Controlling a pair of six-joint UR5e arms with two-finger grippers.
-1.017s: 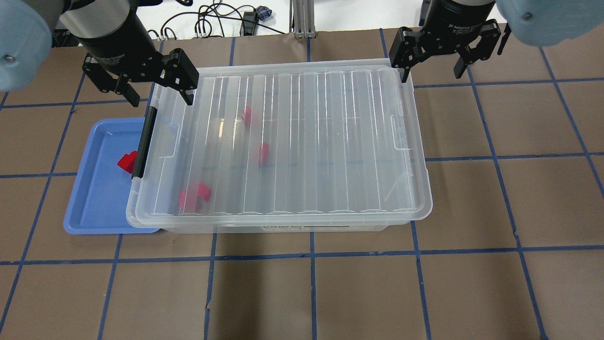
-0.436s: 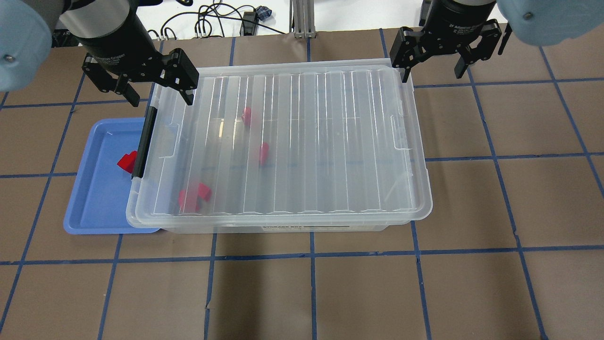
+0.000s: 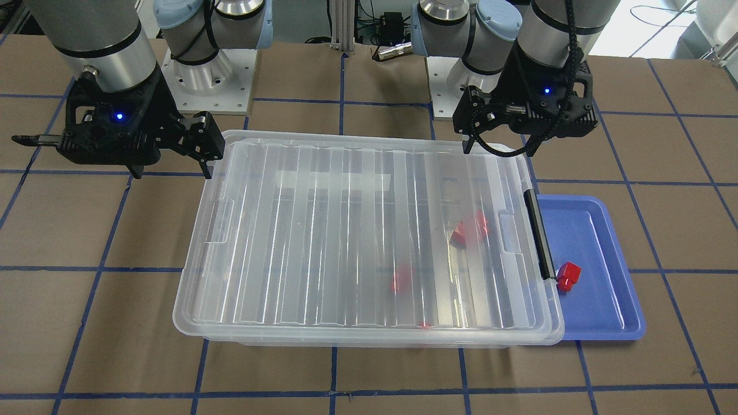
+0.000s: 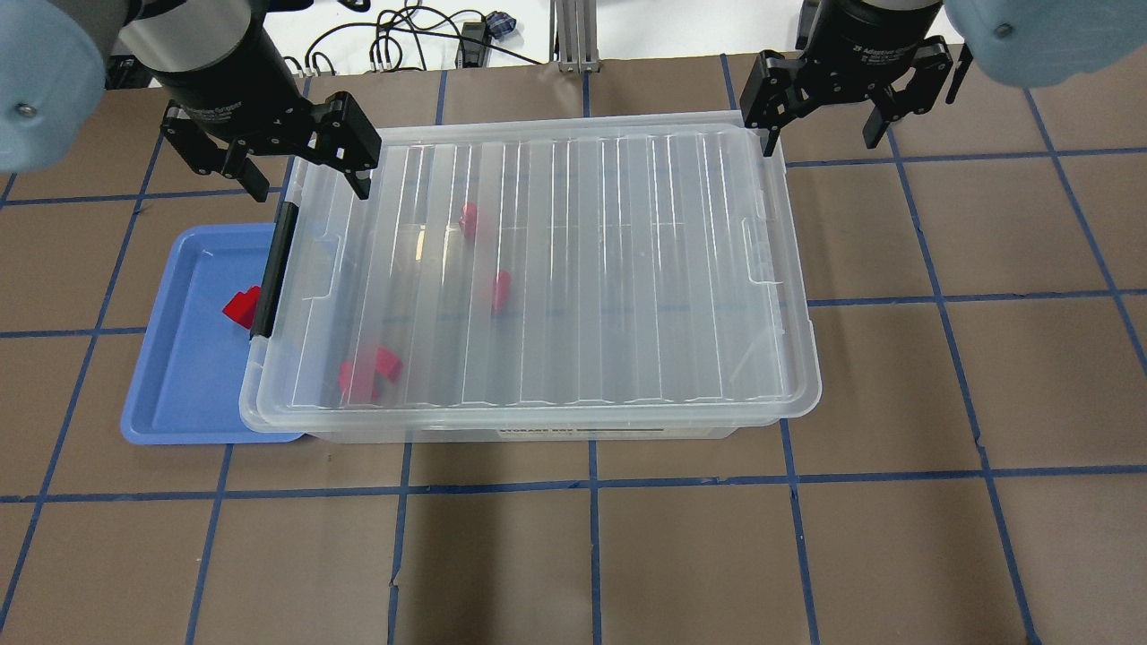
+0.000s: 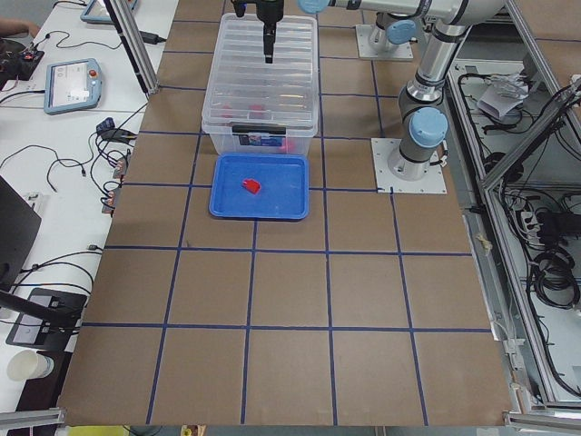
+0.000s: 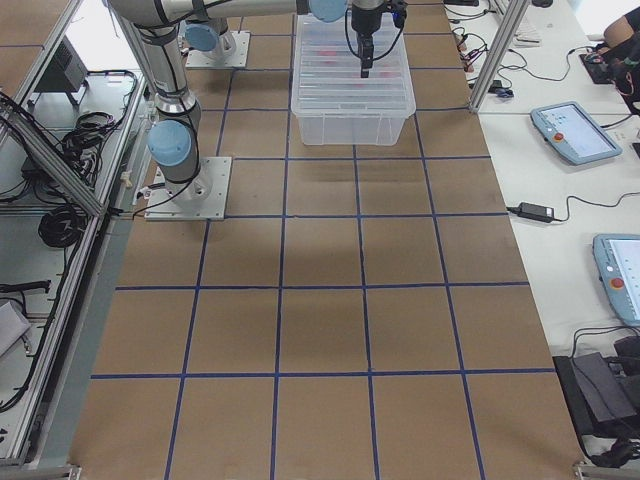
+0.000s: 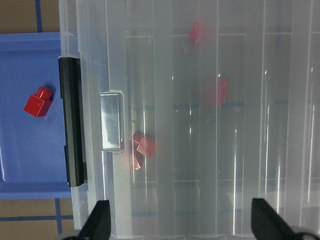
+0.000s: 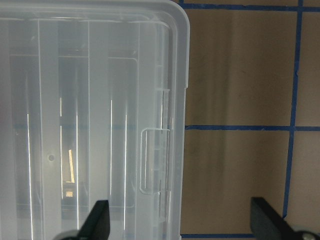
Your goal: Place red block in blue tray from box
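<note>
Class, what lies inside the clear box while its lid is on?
Through the ribbed lid, blurred red blocks show inside the box. Their exact number is unclear.

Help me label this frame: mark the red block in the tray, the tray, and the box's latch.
red block (image 4: 240, 307), overhead view, its top face.
tray (image 4: 193, 376), overhead view, bare floor.
latch (image 4: 274, 267), overhead view, middle of the bar.

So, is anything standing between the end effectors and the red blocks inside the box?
Yes. The clear lid lies over the box, covering the red blocks. The left end effector and right end effector hang open at two of its corners.
</note>
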